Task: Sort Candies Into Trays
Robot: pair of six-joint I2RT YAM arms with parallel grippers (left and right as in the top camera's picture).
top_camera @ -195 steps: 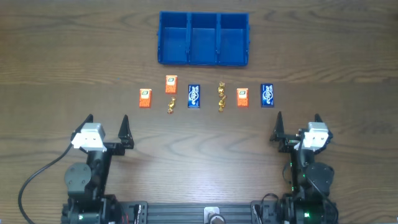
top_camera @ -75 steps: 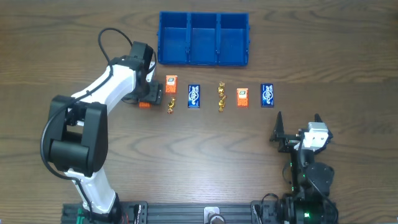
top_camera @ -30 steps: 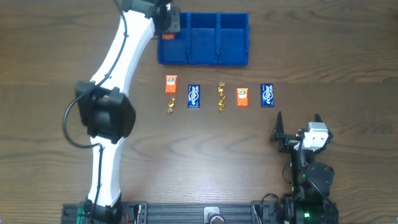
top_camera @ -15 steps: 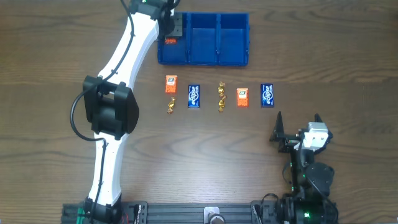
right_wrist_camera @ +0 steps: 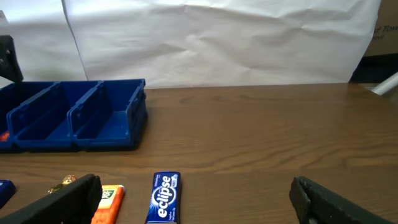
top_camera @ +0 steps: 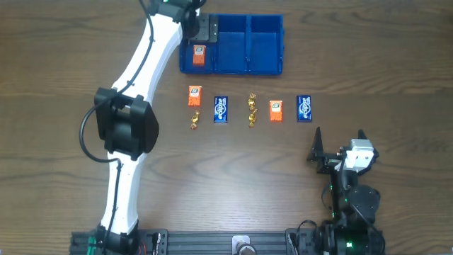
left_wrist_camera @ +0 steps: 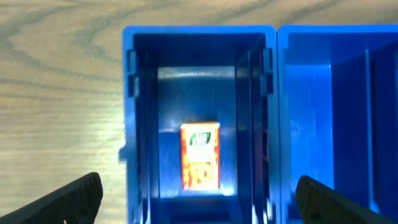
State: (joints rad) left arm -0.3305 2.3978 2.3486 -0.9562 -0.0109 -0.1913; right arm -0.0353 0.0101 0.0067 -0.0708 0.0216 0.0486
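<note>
Wood-grain table (top_camera: 396,64) carries everything. Nearest, the right gripper (top_camera: 338,136) hangs above the table near its base, fingers spread wide and empty. Beyond it a loose row of candies lies on the table: two blue packs (top_camera: 304,108), two orange packs (top_camera: 275,110) and three gold-wrapped sweets (top_camera: 251,103). Farthest stands the blue tray (top_camera: 231,69). The left gripper (top_camera: 204,30) hangs over its left compartment, fingers apart, and a third orange pack (left_wrist_camera: 200,155) lies flat on that compartment's floor.

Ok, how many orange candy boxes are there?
3. One orange candy box lies in the left compartment of the blue plastic tray. The second box sits on the wooden table, left of a blue candy pack. The third box sits between gold-wrapped candies and another blue pack.
</note>
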